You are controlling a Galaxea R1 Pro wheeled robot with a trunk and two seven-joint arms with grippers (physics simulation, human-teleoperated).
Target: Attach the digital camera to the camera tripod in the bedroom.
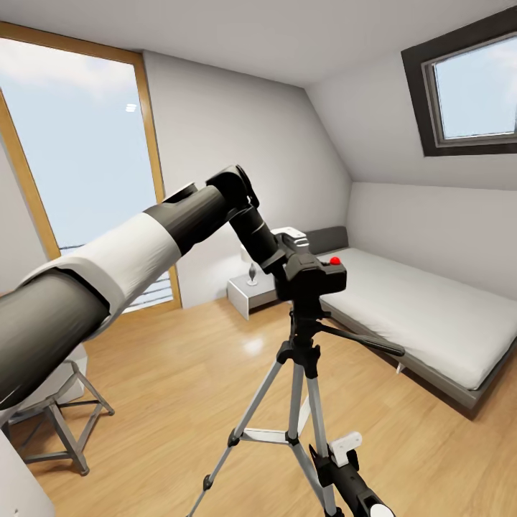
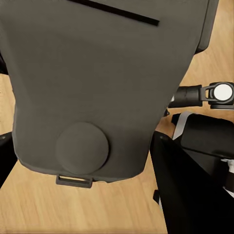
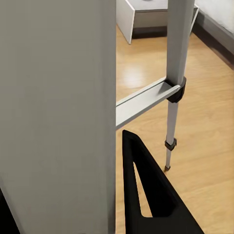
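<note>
Here, left claw (image 1: 291,248) gripping digital camera (image 1: 316,275), atop camera tripod (image 1: 298,388)

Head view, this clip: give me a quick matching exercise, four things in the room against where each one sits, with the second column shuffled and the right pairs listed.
Things:
1. digital camera
2. camera tripod
3. bed
4. nightstand

Places:
A. along the wall under the sloped ceiling
B. standing on the wood floor in front of the robot
C. on top of the tripod head, at the end of the left arm
D. in the corner between the tall window and the bed

Pairs: 1-C, 2-B, 3-A, 4-D
</note>
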